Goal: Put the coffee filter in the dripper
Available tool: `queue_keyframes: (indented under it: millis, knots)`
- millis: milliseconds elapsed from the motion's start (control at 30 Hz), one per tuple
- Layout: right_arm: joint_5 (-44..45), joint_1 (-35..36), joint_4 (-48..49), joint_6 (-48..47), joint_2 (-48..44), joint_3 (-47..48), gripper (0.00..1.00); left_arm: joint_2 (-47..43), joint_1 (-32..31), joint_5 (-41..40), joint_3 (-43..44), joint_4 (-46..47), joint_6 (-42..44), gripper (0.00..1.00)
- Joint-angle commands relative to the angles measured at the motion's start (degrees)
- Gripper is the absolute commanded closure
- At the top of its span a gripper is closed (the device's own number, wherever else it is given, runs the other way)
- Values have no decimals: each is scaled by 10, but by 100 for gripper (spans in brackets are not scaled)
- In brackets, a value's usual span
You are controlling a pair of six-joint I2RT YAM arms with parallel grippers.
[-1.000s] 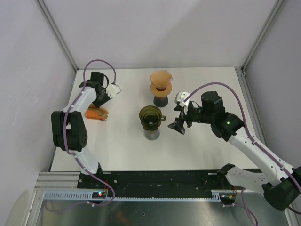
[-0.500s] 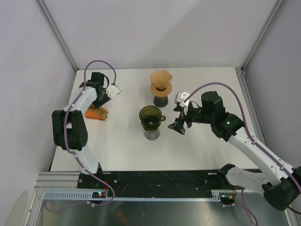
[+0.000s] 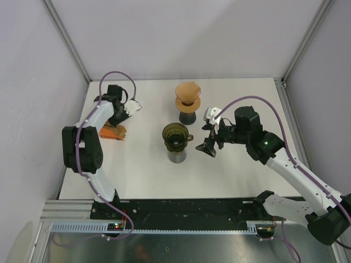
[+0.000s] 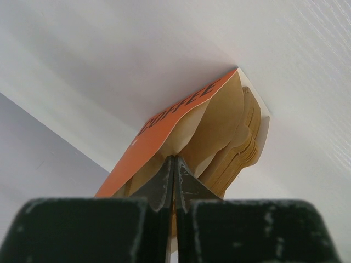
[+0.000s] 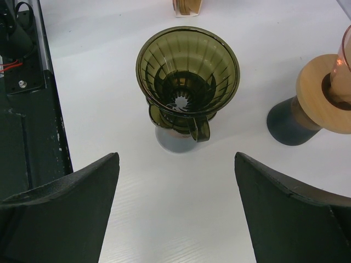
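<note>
Left gripper: far left of table, jaws closed, tips pinching edge of brown coffee filter at mouth of orange pack; filter stack inside pack. Centre: green dripper upright on grey base, ribbed inner wall and drain hole exposed. Farther back: second dripper, wooden collar, on dark stand. Right gripper: jaws wide apart, holding nothing, just right of green dripper.

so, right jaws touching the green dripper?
Apart. Right wrist view: the right gripper holds its jaws open, short of the green dripper, with white table showing between.
</note>
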Motion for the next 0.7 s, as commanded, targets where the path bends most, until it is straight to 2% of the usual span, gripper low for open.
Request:
queue_keyframes:
  millis: [0,667]
  knots:
    - [-10,4,6,-3,0,0,10,-10,0,1,2,-2,7,99]
    - [-10,11,8,-1,-11,0,9,-105,-24,13,-1,-4,-10,100]
